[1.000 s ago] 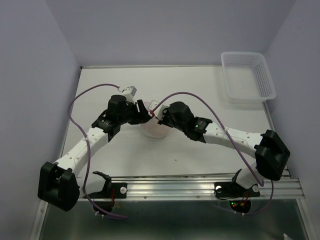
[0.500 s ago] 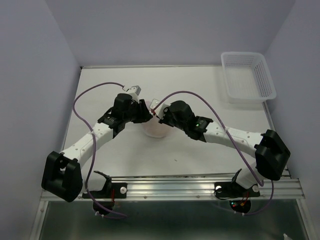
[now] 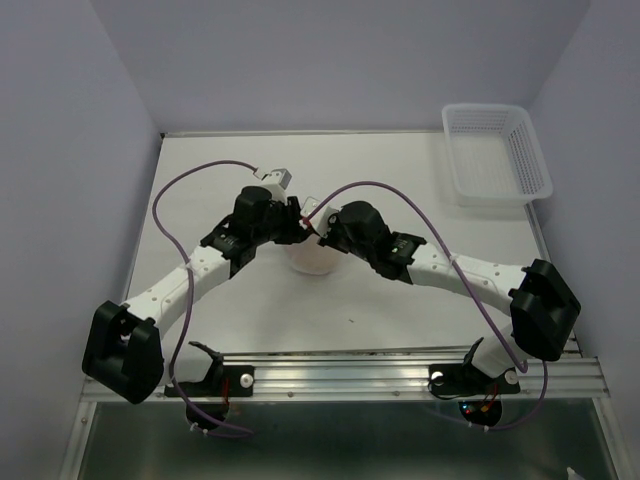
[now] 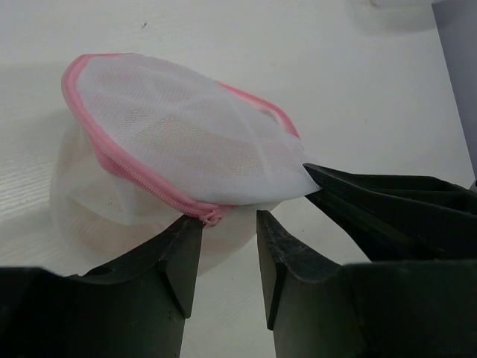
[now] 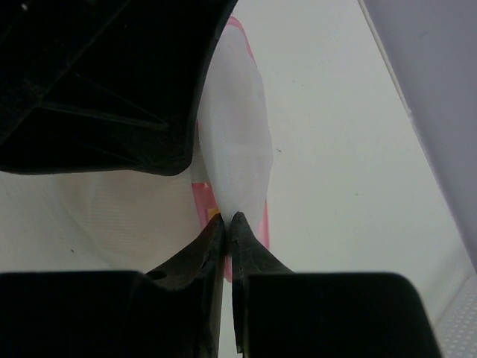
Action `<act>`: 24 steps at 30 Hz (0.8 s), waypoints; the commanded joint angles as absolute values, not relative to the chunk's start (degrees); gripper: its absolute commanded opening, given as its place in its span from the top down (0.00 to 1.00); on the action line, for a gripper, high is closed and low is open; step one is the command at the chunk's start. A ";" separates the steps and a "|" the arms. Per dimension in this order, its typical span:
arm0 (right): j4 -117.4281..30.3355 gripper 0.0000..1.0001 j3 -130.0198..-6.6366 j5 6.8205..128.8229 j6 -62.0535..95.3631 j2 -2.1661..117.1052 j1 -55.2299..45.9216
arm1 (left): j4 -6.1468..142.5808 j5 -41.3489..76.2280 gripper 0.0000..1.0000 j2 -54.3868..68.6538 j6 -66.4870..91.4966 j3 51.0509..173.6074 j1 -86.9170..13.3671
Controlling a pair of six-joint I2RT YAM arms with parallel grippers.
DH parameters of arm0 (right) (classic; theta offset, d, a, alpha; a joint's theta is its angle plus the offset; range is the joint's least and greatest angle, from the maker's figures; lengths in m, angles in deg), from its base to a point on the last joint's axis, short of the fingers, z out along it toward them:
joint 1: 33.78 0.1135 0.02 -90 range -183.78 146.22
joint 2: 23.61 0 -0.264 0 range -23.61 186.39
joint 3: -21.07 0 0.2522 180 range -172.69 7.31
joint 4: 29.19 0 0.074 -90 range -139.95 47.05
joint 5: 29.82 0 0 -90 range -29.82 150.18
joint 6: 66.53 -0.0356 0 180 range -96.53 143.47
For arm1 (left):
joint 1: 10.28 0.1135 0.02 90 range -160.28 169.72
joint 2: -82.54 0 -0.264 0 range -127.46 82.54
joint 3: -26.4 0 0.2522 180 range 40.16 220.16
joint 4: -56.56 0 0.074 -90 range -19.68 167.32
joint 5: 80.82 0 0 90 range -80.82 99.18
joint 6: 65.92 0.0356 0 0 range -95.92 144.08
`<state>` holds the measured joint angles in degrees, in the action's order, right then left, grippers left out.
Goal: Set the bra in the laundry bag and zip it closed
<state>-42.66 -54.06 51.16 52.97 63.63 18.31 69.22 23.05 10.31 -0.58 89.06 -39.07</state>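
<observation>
The laundry bag (image 3: 310, 258) (image 4: 179, 134), white mesh with a pink zipper rim, lies mid-table between both grippers. My right gripper (image 5: 227, 216) (image 3: 318, 225) is shut on the mesh flap's edge (image 4: 307, 171) and holds it lifted. My left gripper (image 4: 228, 220) (image 3: 295, 222) is open at the bag's near edge. The pink zipper pull (image 4: 209, 216) sits at its left fingertip, and nothing is between the pads. A pale beige tint (image 4: 89, 198) shows through the mesh below the flap; I cannot tell whether it is the bra.
A white plastic lattice basket (image 3: 497, 155) stands at the back right corner. A metal rail (image 3: 400, 375) runs along the near edge. Purple cables (image 3: 190, 175) loop over both arms.
My left arm has swung right and forward, bringing its gripper up against the bag, and its jaws have narrowed. The right gripper has kept its pinch on the mesh.
</observation>
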 commanded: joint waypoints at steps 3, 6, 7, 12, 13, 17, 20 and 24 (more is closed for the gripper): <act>-41.63 0.93 -55.71 52.18 51.86 62.26 18.07 | 67.06 21.92 0.61 9.50 0.09 92.89 -39.98; -41.55 0.93 -55.71 51.92 51.77 62.35 18.07 | 67.24 21.40 0.70 9.94 -0.43 93.25 -40.07; -41.54 0.93 -55.71 51.75 51.77 62.43 18.07 | 67.33 20.96 0.73 10.20 -0.52 93.25 -39.98; -41.54 0.93 -55.62 51.30 51.60 62.26 17.55 | 69.52 18.85 0.80 11.79 -0.52 93.51 -40.07; -41.54 0.93 -55.62 50.69 51.59 62.26 17.55 | 70.14 18.59 0.81 11.87 -0.52 93.68 -39.98; -41.46 0.93 -55.54 48.67 51.25 61.82 16.23 | 73.30 17.35 0.92 12.58 -0.26 93.42 -40.07; -41.46 0.94 -54.92 48.23 51.24 60.94 14.30 | 75.24 16.30 0.97 13.45 -0.17 92.81 -39.98; -40.76 0.99 -53.96 47.53 53.26 59.80 10.44 | 77.87 14.37 1.00 14.95 -0.44 91.67 -40.07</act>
<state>-42.77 -54.04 50.40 52.03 63.30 14.38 74.88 18.09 11.56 -0.82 90.97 -40.14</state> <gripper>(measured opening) 0.094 0.210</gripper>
